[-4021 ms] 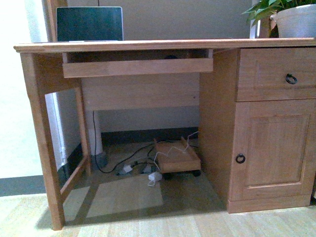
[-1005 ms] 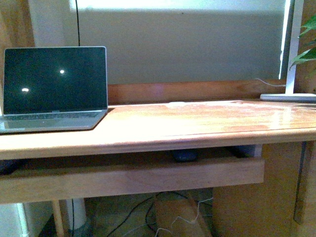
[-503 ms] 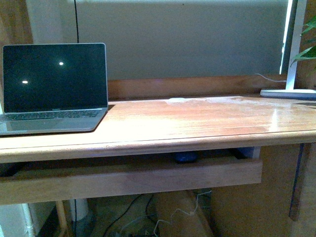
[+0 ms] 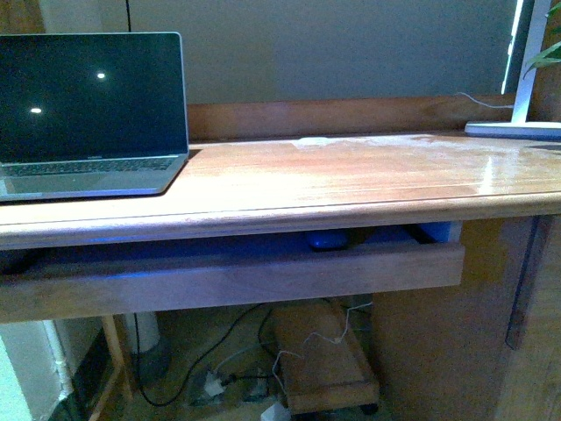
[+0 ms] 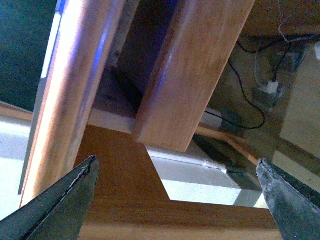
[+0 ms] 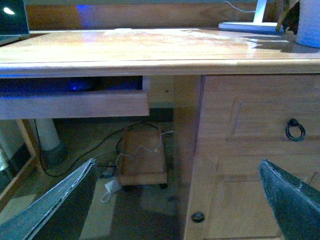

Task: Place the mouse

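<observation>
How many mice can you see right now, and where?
1. The mouse sits on the pull-out tray under the desktop, half hidden by its front board; others could lie hidden deeper.

Before me, the small dark oval mouse (image 4: pixel 327 239) lies in the wooden pull-out tray (image 4: pixel 228 276) under the wooden desktop (image 4: pixel 351 184); the open grey laptop (image 4: pixel 88 114) sits on its left, the white lamp base (image 4: pixel 513 129) far right.
</observation>
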{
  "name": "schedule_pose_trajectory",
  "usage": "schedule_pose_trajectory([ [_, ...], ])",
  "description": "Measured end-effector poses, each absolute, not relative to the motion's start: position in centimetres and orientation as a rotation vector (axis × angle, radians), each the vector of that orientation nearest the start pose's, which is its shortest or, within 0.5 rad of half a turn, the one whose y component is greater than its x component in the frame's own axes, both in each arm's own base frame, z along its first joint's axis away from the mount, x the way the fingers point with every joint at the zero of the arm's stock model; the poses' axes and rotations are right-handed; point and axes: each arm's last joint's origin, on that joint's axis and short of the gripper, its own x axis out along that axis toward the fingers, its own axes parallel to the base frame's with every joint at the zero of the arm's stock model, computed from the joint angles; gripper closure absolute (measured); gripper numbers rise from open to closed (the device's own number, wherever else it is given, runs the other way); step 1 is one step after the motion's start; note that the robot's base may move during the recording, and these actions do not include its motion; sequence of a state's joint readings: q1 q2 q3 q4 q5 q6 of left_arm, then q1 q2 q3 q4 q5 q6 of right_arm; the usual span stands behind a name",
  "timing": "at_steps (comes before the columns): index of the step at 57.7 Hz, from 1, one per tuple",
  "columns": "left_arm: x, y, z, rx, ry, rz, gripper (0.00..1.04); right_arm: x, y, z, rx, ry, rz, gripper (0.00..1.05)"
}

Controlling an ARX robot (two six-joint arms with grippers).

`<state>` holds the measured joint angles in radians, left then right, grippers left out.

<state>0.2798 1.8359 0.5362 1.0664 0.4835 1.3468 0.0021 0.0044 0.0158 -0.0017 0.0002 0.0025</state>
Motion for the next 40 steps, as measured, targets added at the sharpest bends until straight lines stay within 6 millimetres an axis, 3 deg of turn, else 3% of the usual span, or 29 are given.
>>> schedule_pose_trajectory([
  [25, 36.4, 4.8, 9.7, 1.374, -0.166, -0.449, 0.08, 9.7, 0.0, 16.8, 0.002, -0.01, 0.002, 0.07],
  [31, 37.3, 4.9, 8.4, 1.391, -0.168, -0.496, 0.08, 9.7, 0.0, 16.8, 0.002, -0.01, 0.002, 0.07],
  [40, 37.7, 5.1, 8.0, 1.386, -0.122, -0.531, 0.08, 9.7, 0.0, 16.8, 0.002, -0.01, 0.002, 0.07],
])
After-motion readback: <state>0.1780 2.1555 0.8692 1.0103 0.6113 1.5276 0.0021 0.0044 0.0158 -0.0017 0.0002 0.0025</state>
